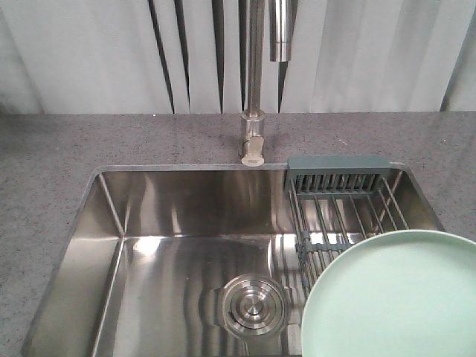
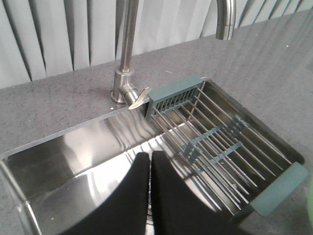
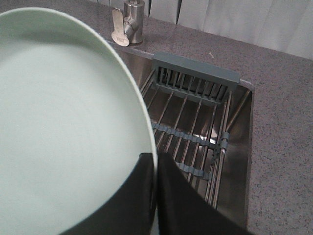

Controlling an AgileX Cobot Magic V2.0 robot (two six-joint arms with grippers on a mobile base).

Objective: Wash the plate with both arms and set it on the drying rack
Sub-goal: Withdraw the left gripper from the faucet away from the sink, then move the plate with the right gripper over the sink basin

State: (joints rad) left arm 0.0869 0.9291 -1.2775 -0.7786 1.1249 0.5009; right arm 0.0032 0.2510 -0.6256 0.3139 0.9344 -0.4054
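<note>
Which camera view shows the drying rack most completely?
The left wrist view: the drying rack shows nearly whole there, bars and both grey-green end pieces. In the front view the plate hides its near part. In the right wrist view the plate covers its left side.

One plate (image 1: 394, 297); one drying rack (image 1: 338, 175); one sink (image 1: 186, 197); one faucet (image 1: 253, 74); one drain (image 1: 253, 303); one countertop (image 1: 74, 141).

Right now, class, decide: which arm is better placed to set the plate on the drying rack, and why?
Right, likely. The right end effector grips the plate above the drying rack; the left end effector is shut, empty.
</note>
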